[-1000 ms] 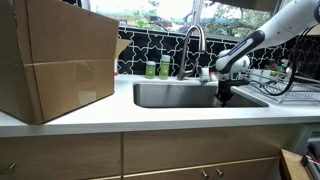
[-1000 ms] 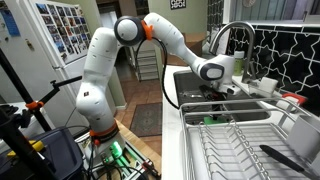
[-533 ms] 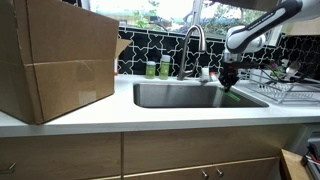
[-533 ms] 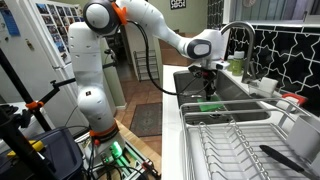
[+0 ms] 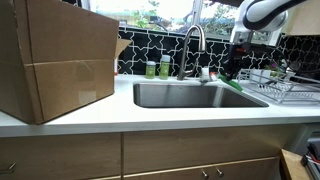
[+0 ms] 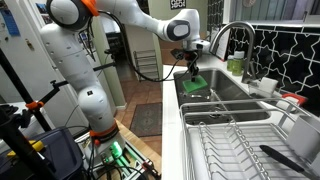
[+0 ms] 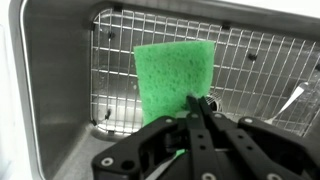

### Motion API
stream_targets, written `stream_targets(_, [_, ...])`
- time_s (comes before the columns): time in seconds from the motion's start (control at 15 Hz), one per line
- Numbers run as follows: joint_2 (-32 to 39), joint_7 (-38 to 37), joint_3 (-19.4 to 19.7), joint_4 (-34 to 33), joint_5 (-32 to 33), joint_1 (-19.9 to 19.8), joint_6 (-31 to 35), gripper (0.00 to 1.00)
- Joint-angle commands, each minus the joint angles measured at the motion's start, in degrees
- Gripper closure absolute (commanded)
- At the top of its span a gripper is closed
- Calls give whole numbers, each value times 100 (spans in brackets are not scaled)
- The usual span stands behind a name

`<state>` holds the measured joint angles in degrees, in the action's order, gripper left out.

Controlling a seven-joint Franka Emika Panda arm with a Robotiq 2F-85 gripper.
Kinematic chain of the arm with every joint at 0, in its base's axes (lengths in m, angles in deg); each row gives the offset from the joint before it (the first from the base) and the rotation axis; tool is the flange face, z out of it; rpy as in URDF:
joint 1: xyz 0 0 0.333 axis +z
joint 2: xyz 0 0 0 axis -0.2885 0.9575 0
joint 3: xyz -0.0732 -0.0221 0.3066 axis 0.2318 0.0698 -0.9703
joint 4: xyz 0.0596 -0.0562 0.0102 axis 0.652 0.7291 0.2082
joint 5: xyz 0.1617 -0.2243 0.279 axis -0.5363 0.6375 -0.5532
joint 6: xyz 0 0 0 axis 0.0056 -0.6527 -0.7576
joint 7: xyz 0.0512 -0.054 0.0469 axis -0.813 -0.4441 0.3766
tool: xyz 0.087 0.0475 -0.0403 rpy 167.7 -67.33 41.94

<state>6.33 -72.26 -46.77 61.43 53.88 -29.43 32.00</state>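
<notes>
My gripper (image 7: 197, 103) is shut on the lower edge of a green sponge (image 7: 172, 75), which hangs flat in front of the wrist camera. Below it lies the steel sink (image 7: 60, 90) with a wire grid (image 7: 110, 60) on its bottom. In both exterior views the gripper (image 5: 233, 68) (image 6: 192, 62) hangs above the sink (image 5: 150, 96) (image 6: 222, 98), with the sponge (image 5: 232, 84) (image 6: 193, 82) dangling under the fingers, clear of the basin. The faucet (image 5: 193, 45) stands just behind.
A large cardboard box (image 5: 55, 60) sits on the counter beside the sink. A wire dish rack (image 5: 285, 88) (image 6: 235, 140) stands on the other side. Two green bottles (image 5: 157, 68) stand at the backsplash. The faucet (image 6: 232, 35) arches over the basin.
The arm has risen out of the sink, carrying the green sponge from down in the basin to above the rim. The jaws have stayed shut.
</notes>
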Motion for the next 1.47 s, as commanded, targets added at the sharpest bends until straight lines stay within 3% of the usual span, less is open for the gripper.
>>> stream_targets(0.0, [-285,-148,-214,475,-262,134,-439,99])
stream_targets(0.87, [-32,-886,-521,1308,-1033,296,-378,99])
stream_targets(0.93, [-29,-949,-537,1312,-1000,297,-367,72])
stream_targets(1.07, [-124,-1110,-563,1375,-871,286,-200,70])
stream_targets(1.4, [-265,-1213,-634,1390,-588,282,-12,33])
